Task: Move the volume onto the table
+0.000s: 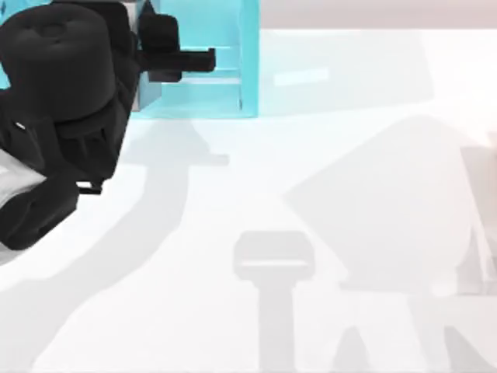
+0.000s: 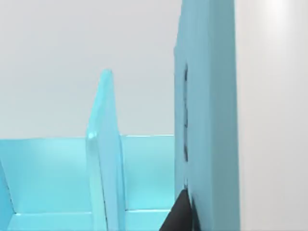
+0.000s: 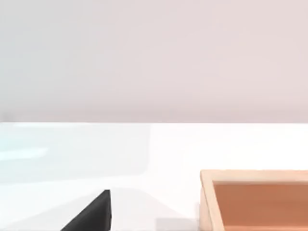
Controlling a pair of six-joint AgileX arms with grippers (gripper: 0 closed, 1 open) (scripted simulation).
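The left arm is at the teal shelf [image 1: 225, 70] at the far left of the counter [image 1: 326, 233], its left pincer [image 1: 194, 64] in front of the compartments. In the left wrist view a tall teal slab stands upright close to the camera, with dark marks down its narrow face; I take this for the volume [image 2: 207, 120], already out in front of the shelf, with one dark fingertip [image 2: 180, 216] touching its lower edge. Whether the left pincer is clenched on the volume or released cannot be told from these pictures. The step in hand looks like carrying the volume away from the shelf towards the table, so the task is partway along. To do it well, the grip should sit square across the covers and deep enough that the heavy block does not pivot, then the carry should run straight away from the shelf, keeping the volume off the divider and the shelf wall before it is lowered flat onto bare counter. The right pincer [image 3: 89, 214] is parked over the counter near an orange-brown box [image 3: 255, 199].
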